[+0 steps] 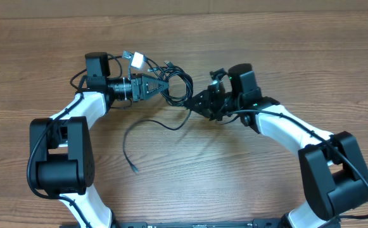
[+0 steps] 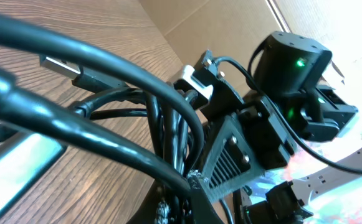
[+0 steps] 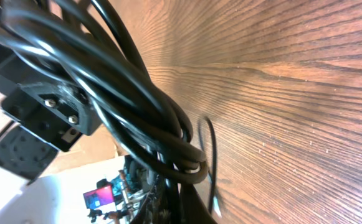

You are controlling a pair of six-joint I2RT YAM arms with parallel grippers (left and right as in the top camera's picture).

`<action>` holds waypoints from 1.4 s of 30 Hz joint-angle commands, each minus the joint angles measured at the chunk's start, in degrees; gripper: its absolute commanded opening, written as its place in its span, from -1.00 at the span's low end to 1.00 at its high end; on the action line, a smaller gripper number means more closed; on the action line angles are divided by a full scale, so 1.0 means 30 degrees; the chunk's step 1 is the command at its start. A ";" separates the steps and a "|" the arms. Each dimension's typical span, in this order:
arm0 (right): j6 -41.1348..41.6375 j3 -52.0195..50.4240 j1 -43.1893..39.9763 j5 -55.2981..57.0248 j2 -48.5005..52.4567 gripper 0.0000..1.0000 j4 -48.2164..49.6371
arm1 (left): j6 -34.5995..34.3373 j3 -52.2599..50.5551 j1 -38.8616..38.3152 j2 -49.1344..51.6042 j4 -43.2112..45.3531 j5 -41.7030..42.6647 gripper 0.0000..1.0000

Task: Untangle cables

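Spanning the gap between the two pincers, just toward 12 o'clock of the tabletop (image 1: 247,183) centre, the cables (image 1: 178,85) are seen as a looped black bundle. The left pincer (image 1: 163,85) is closed on the bundle's 9 o'clock side; the right pincer (image 1: 195,101) is closed on its 4 o'clock side. One strand is trailed toward 7 o'clock, its plug tip (image 1: 135,169) laid on the wood.

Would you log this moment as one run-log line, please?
phase: untangling underway | left pincer: shut on cables | right pincer: shut on cables | cables: tangled between pincers | loose plug end: on table
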 commanded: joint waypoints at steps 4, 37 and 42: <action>-0.0080 0.0051 -0.1304 -0.1508 -0.0306 -0.93 -0.0022 | 0.0663 0.0058 -0.0160 0.0029 -0.0007 0.1749 -0.92; -0.8998 0.0051 0.0138 -0.0029 -0.3963 -0.34 -1.1285 | -0.1239 0.0058 -0.0160 0.0029 -0.0984 -0.1566 -0.92; -0.8160 -0.0175 0.1231 0.1858 -0.3934 -0.34 -1.0972 | -0.3264 0.0058 -0.0168 0.0029 -0.1421 -0.2514 -0.92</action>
